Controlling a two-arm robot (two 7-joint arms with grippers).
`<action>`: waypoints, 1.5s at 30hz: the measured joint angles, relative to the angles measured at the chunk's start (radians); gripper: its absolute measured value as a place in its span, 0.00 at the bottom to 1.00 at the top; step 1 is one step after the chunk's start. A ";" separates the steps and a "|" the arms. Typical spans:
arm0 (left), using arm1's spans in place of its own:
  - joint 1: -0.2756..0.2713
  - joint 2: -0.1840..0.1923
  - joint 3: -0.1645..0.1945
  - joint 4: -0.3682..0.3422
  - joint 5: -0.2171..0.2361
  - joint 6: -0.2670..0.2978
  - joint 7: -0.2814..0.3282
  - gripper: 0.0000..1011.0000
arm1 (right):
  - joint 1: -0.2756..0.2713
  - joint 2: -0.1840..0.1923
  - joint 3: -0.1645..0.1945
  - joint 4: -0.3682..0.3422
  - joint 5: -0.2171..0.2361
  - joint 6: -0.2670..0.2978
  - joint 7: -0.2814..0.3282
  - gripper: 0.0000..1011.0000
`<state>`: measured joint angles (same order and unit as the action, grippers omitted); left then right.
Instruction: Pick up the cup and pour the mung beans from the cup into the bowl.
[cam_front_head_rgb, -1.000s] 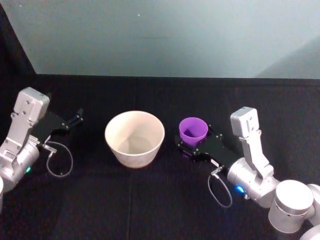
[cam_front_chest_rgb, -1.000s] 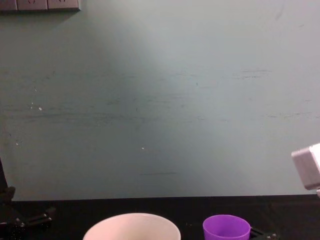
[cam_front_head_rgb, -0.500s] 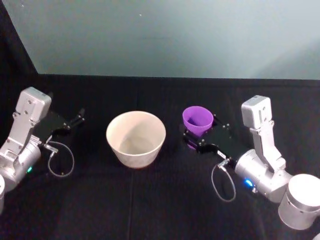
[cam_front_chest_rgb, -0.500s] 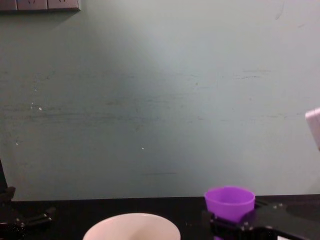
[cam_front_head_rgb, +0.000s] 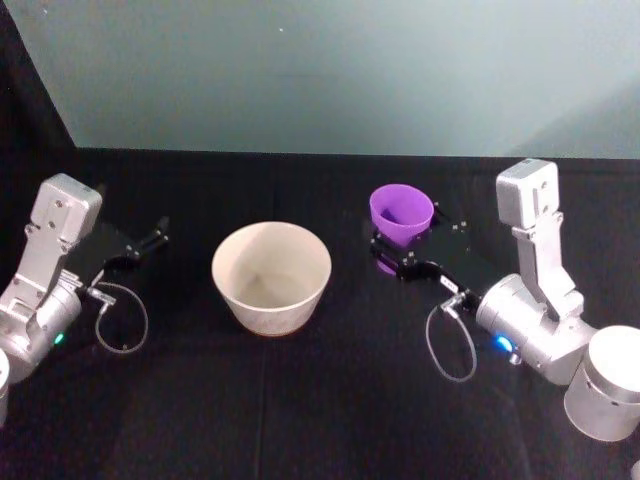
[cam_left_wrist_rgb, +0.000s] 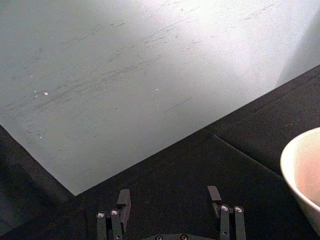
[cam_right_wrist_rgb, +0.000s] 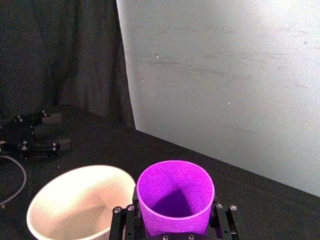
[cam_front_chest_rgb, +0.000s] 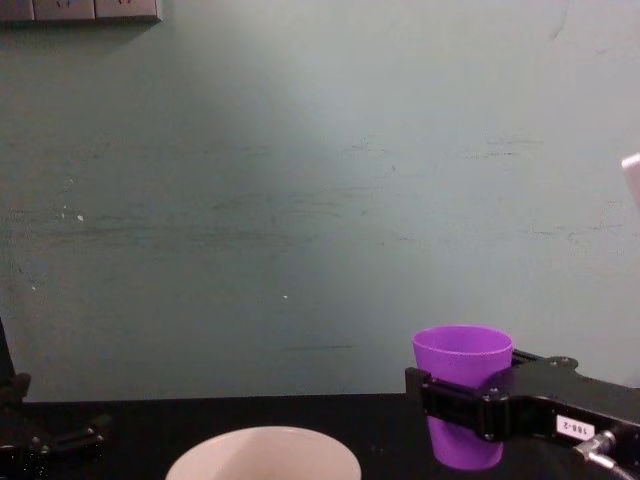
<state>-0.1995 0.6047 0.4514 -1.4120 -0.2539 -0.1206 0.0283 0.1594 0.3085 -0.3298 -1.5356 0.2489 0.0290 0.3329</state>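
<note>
The purple cup (cam_front_head_rgb: 401, 213) is upright and lifted off the black table, with my right gripper (cam_front_head_rgb: 413, 250) shut around its lower half. From the side the cup (cam_front_chest_rgb: 461, 390) hangs to the right of the bowl's rim and above it. In the right wrist view the cup (cam_right_wrist_rgb: 175, 197) sits between the fingers (cam_right_wrist_rgb: 222, 220), and its inside looks purple with no beans that I can make out. The off-white bowl (cam_front_head_rgb: 271, 276) stands on the table left of the cup, also seen as the bowl (cam_right_wrist_rgb: 80, 202). My left gripper (cam_front_head_rgb: 150, 243) rests open at the far left.
The black table (cam_front_head_rgb: 320, 410) runs back to a pale green wall (cam_front_head_rgb: 330, 70). A cable loop (cam_front_head_rgb: 120, 320) hangs by my left arm and another cable (cam_front_head_rgb: 450, 345) by my right arm. The bowl's rim (cam_left_wrist_rgb: 300, 170) shows in the left wrist view beside the open left fingers (cam_left_wrist_rgb: 215, 197).
My right gripper has lifted the cup straight up off the table. The bowl and the left arm have stayed where they were.
</note>
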 joint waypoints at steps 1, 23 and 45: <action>0.000 0.000 0.000 0.000 0.000 0.000 0.000 0.99 | 0.000 0.000 0.001 -0.002 0.002 0.000 0.000 0.72; 0.000 0.000 0.000 0.000 0.000 0.000 0.000 0.99 | -0.005 -0.004 0.006 -0.008 0.006 -0.007 -0.008 0.72; 0.000 0.000 0.000 0.000 0.000 0.000 0.000 0.99 | -0.003 -0.003 0.005 -0.007 0.006 -0.005 -0.006 0.72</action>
<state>-0.1995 0.6047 0.4514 -1.4120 -0.2539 -0.1205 0.0283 0.1560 0.3055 -0.3246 -1.5422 0.2547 0.0236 0.3274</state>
